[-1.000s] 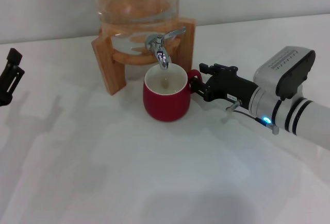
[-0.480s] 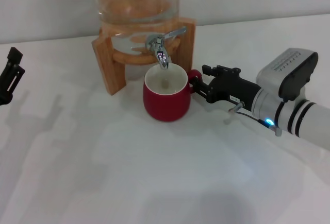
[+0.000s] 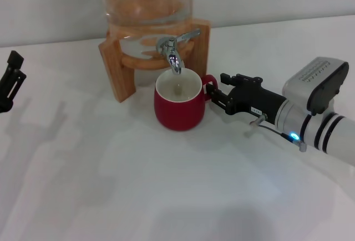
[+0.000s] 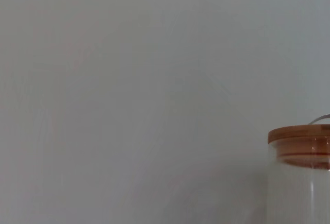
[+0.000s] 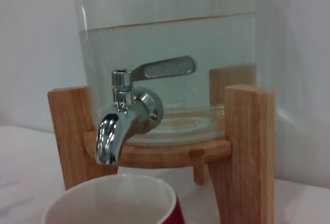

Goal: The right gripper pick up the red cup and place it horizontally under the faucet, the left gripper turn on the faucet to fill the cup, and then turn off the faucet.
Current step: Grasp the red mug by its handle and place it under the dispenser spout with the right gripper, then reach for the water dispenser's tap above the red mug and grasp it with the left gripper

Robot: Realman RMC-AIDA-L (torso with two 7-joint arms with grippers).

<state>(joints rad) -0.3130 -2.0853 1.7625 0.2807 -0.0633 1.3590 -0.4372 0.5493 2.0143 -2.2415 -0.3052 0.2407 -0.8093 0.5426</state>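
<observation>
The red cup stands upright under the faucet; the right gripper, fingers spread beside the handle, should retreat level, while the left gripper, fingers unreadable, waits far left.

From my head camera the scene is evenly and softly lit, bright without harsh glare. The white worktop carries faint, diffuse grey shadows, the clearest beside the red cup and below the right arm. The chrome faucet shows small bright highlights. My left wrist view is mostly flat, plain grey, with the dispenser's brown lid and clear jar at lower right. In my right wrist view the faucet is fairly sharp with mirror reflections, while the cup rim up close looks soft.
</observation>
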